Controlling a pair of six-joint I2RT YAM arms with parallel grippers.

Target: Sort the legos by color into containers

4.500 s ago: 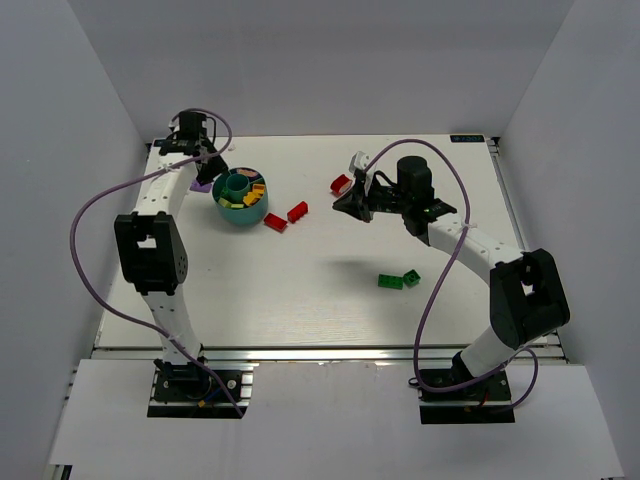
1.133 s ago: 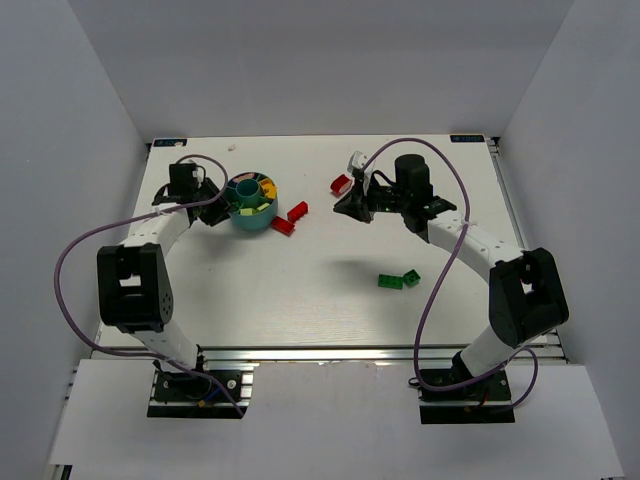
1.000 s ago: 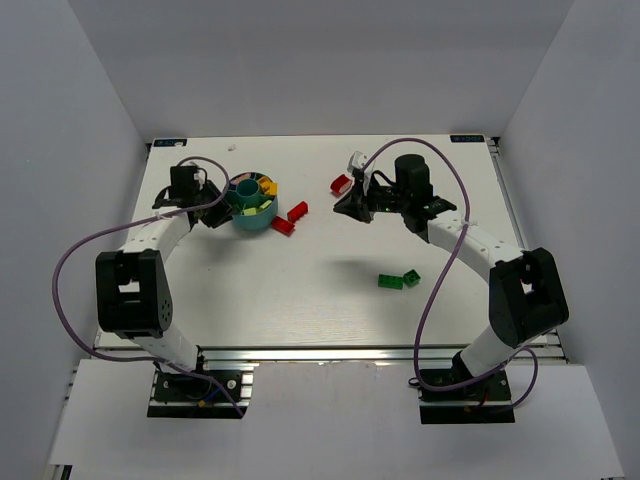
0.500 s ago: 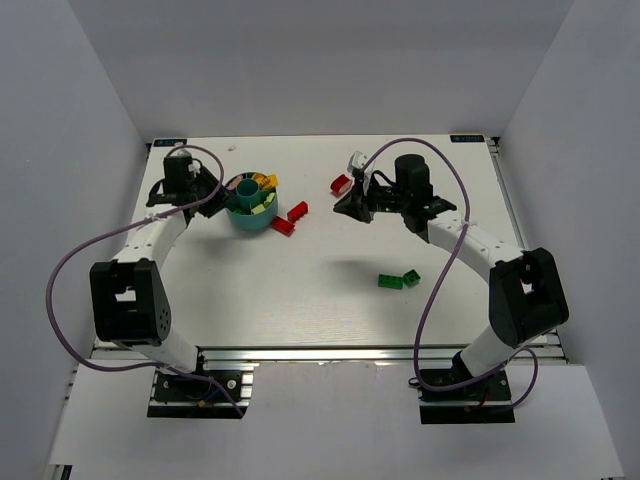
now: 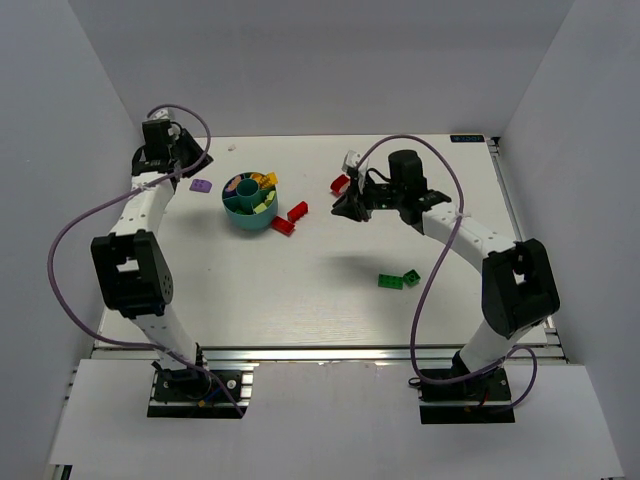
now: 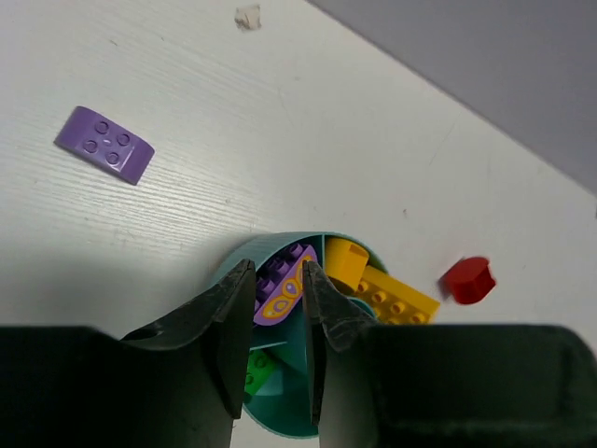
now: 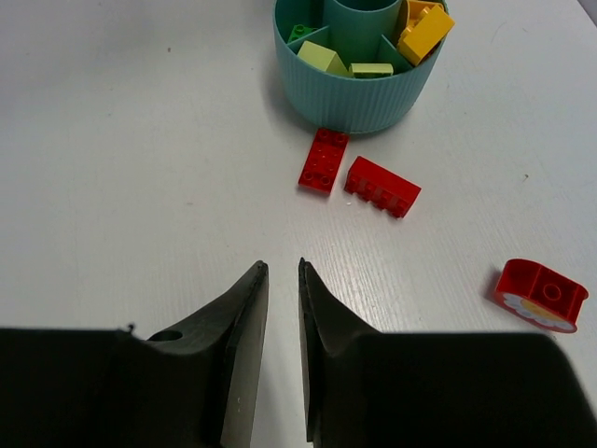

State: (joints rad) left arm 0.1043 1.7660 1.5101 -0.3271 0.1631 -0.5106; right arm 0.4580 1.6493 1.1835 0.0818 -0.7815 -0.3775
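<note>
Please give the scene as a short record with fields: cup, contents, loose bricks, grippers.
Cup: round teal plastic cup, divided inside
Inside cup: yellow plastic bricks, purple bricks, green bricks
Loose: low purple brick, two red bricks near cup, rounded red piece, two dark green bricks
Left gripper: slightly open, empty
Right gripper: slightly open, empty

The top external camera looked down from above and behind the arms over the whole white table (image 5: 330, 290). The left wrist camera looked at a slant at the round teal plastic cup (image 6: 280, 411); the right wrist camera saw it slantwise from farther off. All three shared it.
</note>
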